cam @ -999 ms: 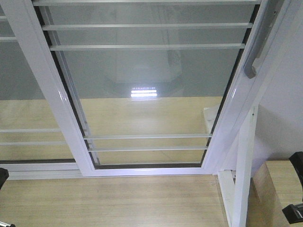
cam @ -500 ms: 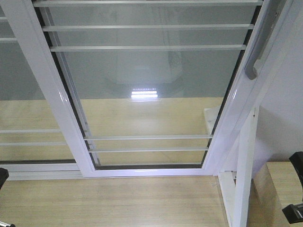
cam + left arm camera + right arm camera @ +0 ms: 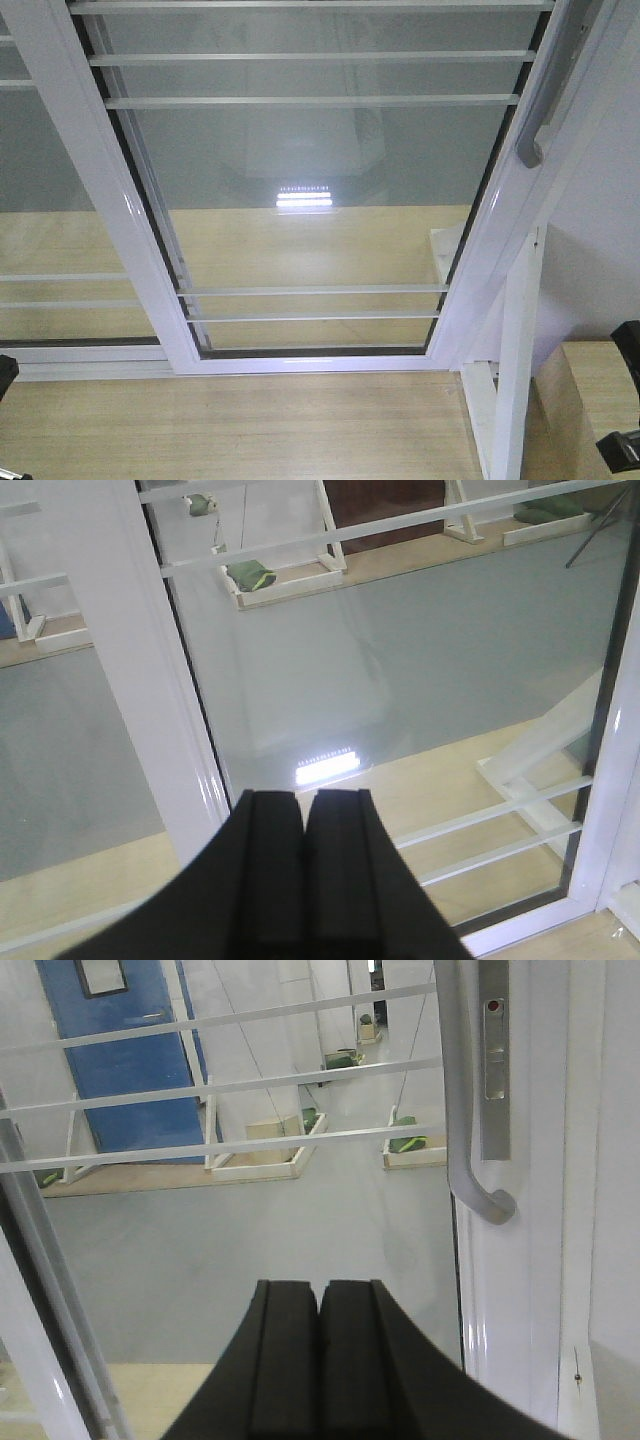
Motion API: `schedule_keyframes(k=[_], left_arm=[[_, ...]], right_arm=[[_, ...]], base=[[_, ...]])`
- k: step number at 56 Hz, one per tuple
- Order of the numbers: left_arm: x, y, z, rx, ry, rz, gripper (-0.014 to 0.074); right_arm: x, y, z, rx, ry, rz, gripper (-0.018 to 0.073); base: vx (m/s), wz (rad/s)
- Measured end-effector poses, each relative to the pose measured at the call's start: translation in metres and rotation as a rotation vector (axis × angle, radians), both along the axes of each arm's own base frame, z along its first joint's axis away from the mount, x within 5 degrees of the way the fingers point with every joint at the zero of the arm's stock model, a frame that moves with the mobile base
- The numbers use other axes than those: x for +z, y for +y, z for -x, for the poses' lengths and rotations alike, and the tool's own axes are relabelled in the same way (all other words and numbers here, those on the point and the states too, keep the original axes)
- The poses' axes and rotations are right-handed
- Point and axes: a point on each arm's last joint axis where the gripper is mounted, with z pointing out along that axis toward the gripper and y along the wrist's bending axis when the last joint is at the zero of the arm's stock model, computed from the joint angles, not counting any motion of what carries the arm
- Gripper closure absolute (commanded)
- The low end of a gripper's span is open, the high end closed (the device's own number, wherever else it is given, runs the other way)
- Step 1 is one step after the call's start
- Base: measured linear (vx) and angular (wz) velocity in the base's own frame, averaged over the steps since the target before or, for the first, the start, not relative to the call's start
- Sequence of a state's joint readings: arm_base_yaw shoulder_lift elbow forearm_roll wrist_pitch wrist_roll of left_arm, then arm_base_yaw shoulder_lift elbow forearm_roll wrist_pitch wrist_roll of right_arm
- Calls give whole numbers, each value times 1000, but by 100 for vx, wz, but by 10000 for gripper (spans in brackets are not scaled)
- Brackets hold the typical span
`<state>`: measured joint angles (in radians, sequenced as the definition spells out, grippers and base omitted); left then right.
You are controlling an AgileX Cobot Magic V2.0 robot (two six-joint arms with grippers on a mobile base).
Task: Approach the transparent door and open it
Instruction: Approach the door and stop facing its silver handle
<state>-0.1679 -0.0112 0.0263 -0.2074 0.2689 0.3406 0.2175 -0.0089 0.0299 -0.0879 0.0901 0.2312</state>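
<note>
Barely anything shifts: over the last second the white bars (image 3: pixel 310 58) slide a touch lower in the front view, then hold, so we judge the approach all but finished and the reach next. The transparent door (image 3: pixel 320 150) fills the view straight ahead, its curved grey handle (image 3: pixel 452 1090) on the right stile, above the right gripper (image 3: pixel 321 1295). That one and the left gripper (image 3: pixel 303 810) are pinched closed on nothing (black pads flush together). We see clear, glary glass (image 3: pixel 420 660), a glossy white frame (image 3: pixel 115 200), thin flat bars and a pale wood-grain floor (image 3: pixel 250 430).
</note>
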Motion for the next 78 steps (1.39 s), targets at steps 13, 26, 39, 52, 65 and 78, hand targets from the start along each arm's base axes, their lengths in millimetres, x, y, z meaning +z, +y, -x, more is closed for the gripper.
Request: schedule_keyframes(k=[13,26,39,52,65,78], left_arm=[[0,0,0,0,0,0,594],[0,0,0,0,0,3,594],[4,-2,0,1,-14,146,594],[5,-3,0,1,-16,191,594],[13,0,-2,27,-99,206,594],[43,6,0,71,-298,248,594]], right_arm=[[0,0,0,0,0,0,561],[1,0,0,1,-11,-2,561],[1,0,0,0,-34,88,561],[1,0,0,-1,-42,122,561],[7,0,0,3,-101,130,561],[34,-1,4,-8,-177,186,561]], base=[[0,0],[0,0],[0,0],[0,0],[0,0],[0,0]])
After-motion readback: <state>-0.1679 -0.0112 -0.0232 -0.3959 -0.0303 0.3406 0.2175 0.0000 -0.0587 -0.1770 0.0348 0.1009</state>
